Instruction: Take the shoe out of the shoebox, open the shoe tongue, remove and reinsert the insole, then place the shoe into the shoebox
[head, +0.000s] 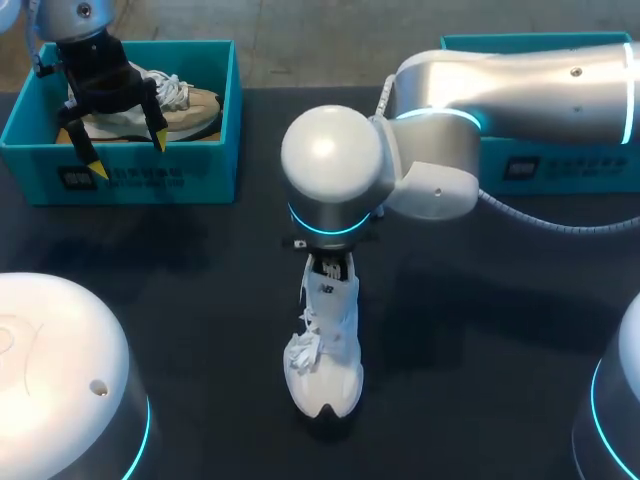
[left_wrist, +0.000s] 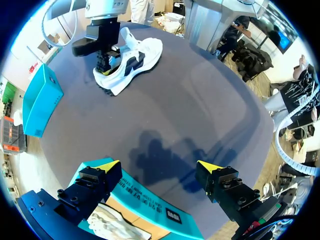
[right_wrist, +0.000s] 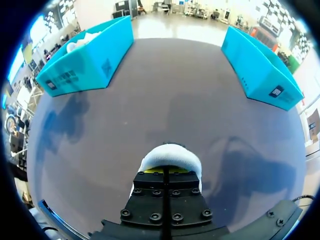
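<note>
A white shoe (head: 326, 350) stands on the dark table near the middle, toe toward the front edge. My right arm comes in from the right, and my right gripper (head: 330, 270) is shut on the shoe's heel end from above. In the right wrist view a white, rounded part of the shoe (right_wrist: 170, 156) sits pinched at the right gripper (right_wrist: 168, 172). My left gripper (head: 128, 153) hangs open over the teal shoebox (head: 150, 180) at the back left. In the left wrist view the left gripper (left_wrist: 159, 167) is spread wide, well apart from the white shoe (left_wrist: 131, 61).
The left shoebox holds a beige and white shoe (head: 185, 105) with white laces (left_wrist: 117, 225). A second teal shoebox (head: 560, 165) stands at the back right, partly behind my right arm. Both boxes appear in the right wrist view (right_wrist: 85, 62) (right_wrist: 260, 65).
</note>
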